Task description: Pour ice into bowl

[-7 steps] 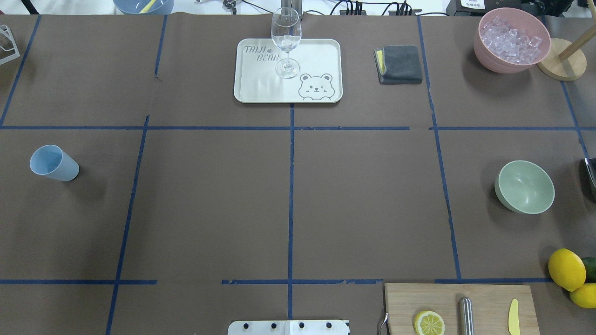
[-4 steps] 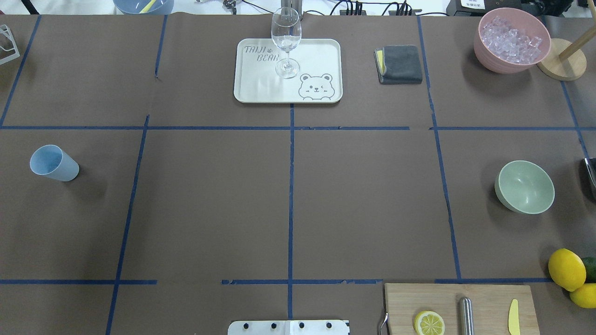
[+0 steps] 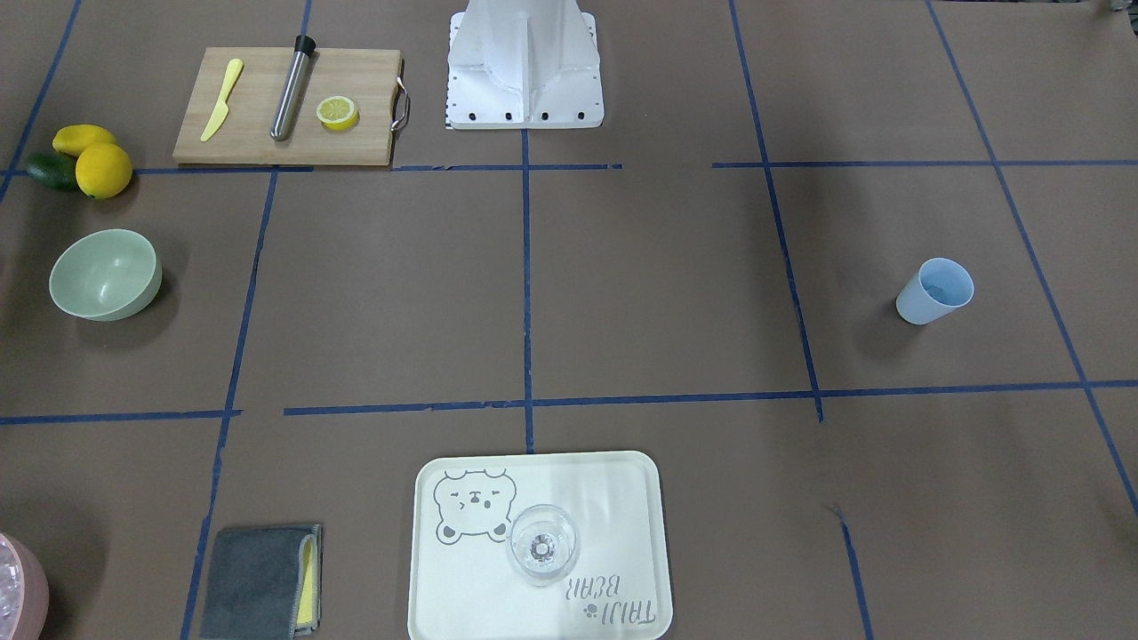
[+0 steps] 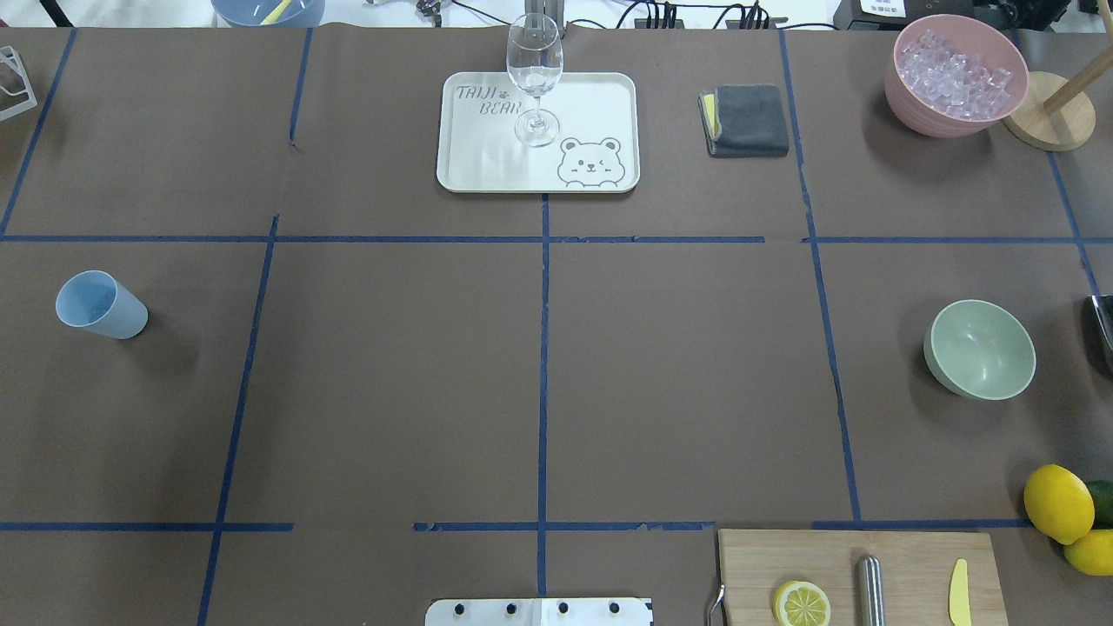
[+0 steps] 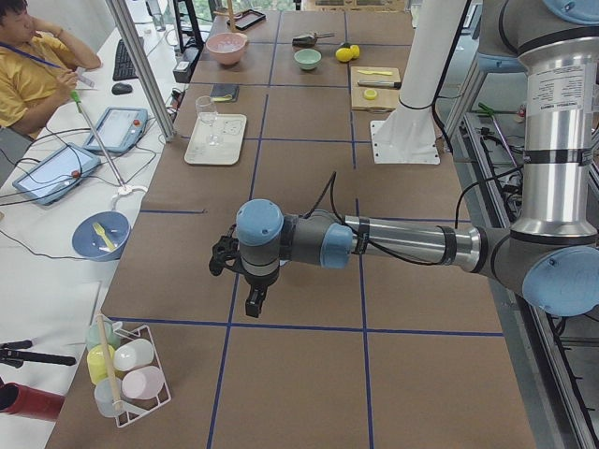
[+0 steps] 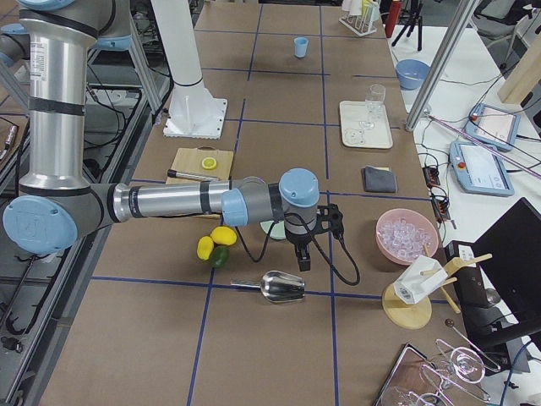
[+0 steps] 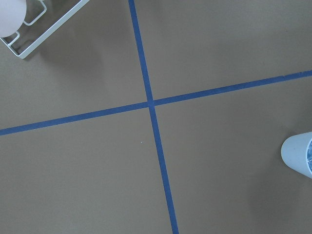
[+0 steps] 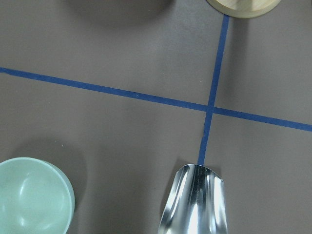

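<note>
The pale sage-green bowl [image 4: 980, 349] stands empty at the table's right side; it also shows in the front view [image 3: 105, 274] and at the lower left of the right wrist view [image 8: 31, 200]. The ice [image 4: 954, 74] is heaped in a pink bowl [image 4: 904, 100] at the far right corner. A metal scoop [image 6: 283, 288] lies on the table near the bowl, also at the bottom of the right wrist view [image 8: 197, 202]. My right gripper [image 6: 302, 262] hangs between bowl and scoop; I cannot tell its state. My left gripper [image 5: 253, 304] hovers over the left end; its state is unclear too.
A light blue cup [image 4: 100, 304] stands at the left. At the back are a tray [image 4: 600, 96] with a wine glass [image 4: 534, 74] and a grey cloth [image 4: 746, 120]. A cutting board [image 4: 913, 556], lemons [image 4: 1058, 502] and a wooden stand [image 4: 1048, 111] crowd the right side.
</note>
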